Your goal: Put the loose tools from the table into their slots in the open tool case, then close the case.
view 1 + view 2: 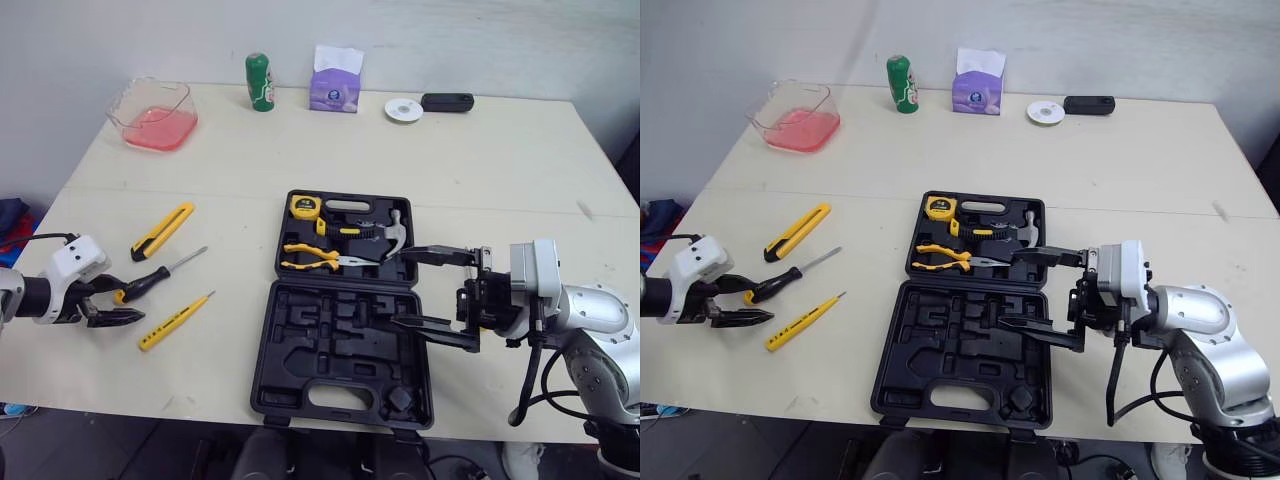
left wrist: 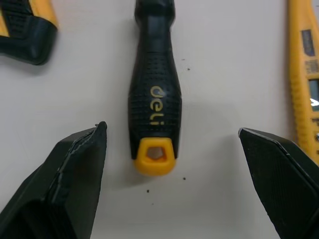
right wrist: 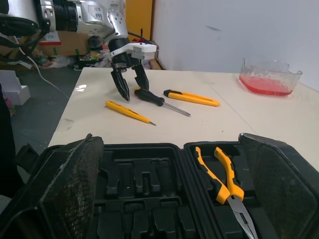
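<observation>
Several tools lie loose on the cream table (image 1: pixel 450 170): left gripper (image 1: pixel 133 305) gapes astride the black-handled, yellow-capped screwdriver (image 1: pixel 160 277), right gripper (image 1: pixel 400 288) hovers spread over the unclosed black plastic tool case (image 1: pixel 272 345).

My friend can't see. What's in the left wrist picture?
The left gripper is open, its two black fingers on either side of a black screwdriver with a yellow end, lying on the table.
</observation>
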`<state>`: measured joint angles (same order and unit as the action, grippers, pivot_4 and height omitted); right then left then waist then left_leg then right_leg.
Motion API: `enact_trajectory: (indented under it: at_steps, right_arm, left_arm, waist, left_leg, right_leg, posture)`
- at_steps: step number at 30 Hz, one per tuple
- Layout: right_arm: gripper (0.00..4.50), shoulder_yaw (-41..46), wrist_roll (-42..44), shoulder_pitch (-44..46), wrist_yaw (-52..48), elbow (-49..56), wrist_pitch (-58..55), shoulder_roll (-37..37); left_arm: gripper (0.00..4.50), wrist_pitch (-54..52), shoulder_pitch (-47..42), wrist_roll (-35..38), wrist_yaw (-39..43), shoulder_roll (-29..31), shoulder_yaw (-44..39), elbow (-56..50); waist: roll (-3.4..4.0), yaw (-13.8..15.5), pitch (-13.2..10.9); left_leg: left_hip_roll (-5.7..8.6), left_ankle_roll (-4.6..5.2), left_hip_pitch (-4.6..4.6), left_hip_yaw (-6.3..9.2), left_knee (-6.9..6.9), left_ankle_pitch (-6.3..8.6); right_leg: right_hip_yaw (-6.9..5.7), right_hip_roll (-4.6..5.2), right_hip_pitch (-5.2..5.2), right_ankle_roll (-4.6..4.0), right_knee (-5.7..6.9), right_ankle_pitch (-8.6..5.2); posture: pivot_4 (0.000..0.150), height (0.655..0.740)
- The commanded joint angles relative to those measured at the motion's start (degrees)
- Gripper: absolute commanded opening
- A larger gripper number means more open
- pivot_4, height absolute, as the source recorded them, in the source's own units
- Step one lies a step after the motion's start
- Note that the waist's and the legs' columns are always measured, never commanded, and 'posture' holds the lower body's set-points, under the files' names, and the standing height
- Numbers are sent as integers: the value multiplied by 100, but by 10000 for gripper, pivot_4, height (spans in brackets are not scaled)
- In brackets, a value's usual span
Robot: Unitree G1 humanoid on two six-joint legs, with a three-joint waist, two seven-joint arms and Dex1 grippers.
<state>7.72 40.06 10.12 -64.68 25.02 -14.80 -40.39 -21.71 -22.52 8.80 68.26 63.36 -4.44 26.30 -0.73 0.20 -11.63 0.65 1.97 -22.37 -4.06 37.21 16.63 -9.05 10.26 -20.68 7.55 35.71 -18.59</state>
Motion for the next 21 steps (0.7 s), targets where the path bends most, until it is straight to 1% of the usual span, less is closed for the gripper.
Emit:
enact_trajectory:
  at_steps: [1, 5, 6, 7, 8, 9, 13, 14, 15, 19, 21]
  right_arm:
    - [45000, 63, 21, 47, -28, 86, 129, 22]
    - [45000, 51, 17, 55, -41, 102, 99, -2]
    - [45000, 54, 14, 51, -49, 106, 100, -11]
    - [45000, 61, 12, 46, -56, 107, 103, -18]
    - [45000, 71, 10, 44, -53, 110, 106, -20]
    - [45000, 82, 9, 40, -49, 116, 107, -22]
    - [45000, 106, 3, 17, -29, 146, 105, -27]
    - [45000, 110, 0, 9, -28, 155, 104, -34]
    - [45000, 116, 2, 2, -23, 163, 100, -38]
    - [45000, 123, 3, -8, -13, 179, 93, -46]
    - [45000, 188, -25, 26, -16, 98, 118, -80]
  left_arm:
    - [44306, -22, -153, 41, -32, -70, -51, -28]
    - [44306, 72, -143, -148, 0, -25, 78, 41]
    - [44306, 232, -52, -272, 96, 72, 190, 24]
    - [40383, 249, -7, -297, 156, 104, 218, -3]
    - [39058, 105, -20, -241, 143, 82, 175, -20]
    - [36658, 2, -39, -190, 125, 59, 124, -22]
    - [19151, 106, 3, -277, 103, 105, 122, 49]
    - [13081, 82, 19, -253, 127, 107, 104, 39]
    - [10360, 74, 27, -236, 129, 105, 81, 29]
    - [10340, 110, 12, -189, 90, 94, -17, 32]
    - [10340, 433, -125, 74, 74, 31, -353, -107]
  waist:
    - [0, -1, 0]
    - [0, -15, 0]
    - [0, -22, 0]
    - [0, -30, 0]
    - [0, -36, 0]
    - [0, -38, 0]
    - [0, -33, 0]
    - [0, -33, 0]
    - [0, -35, 0]
    - [0, -37, 0]
    - [-1, -33, 0]
  left_leg:
    - [0, 0, 0, 0, 0, 0]
    - [0, 0, 0, -1, 0, 0]
    - [0, 0, 1, -1, -1, 0]
    - [0, 0, 1, -2, 0, 0]
    - [0, -1, 2, -2, -1, 0]
    - [0, -1, 3, -4, -2, 0]
    - [0, -1, 3, -5, -1, 0]
    - [0, -1, 3, -5, -1, 0]
    - [0, 0, 3, -5, -1, 0]
    - [0, -1, 3, -5, -2, 0]
    - [0, -1, 3, -5, -1, 0]
  right_leg:
    - [1, 0, 0, 0, 1, 0]
    - [0, -1, 0, 0, 0, 0]
    - [0, -1, 0, 0, 1, 0]
    - [1, -1, -1, 0, 1, 0]
    - [1, -1, 0, 0, 0, 0]
    - [3, -1, 0, 0, 0, 0]
    - [4, 0, -1, 0, 1, 0]
    - [3, 0, -1, 0, 1, 0]
    - [3, 0, -1, 0, 1, 0]
    - [3, -1, -1, 0, 1, 0]
    - [3, -1, -1, 0, 1, 0]
  posture:
    - [1500, 7400]
    - [1500, 7400]
    - [1500, 7400]
    - [1500, 7400]
    - [1500, 7400]
    - [1500, 7400]
    - [1500, 7400]
    - [1500, 7400]
    - [1500, 7400]
    - [1500, 7400]
    - [1500, 7400]
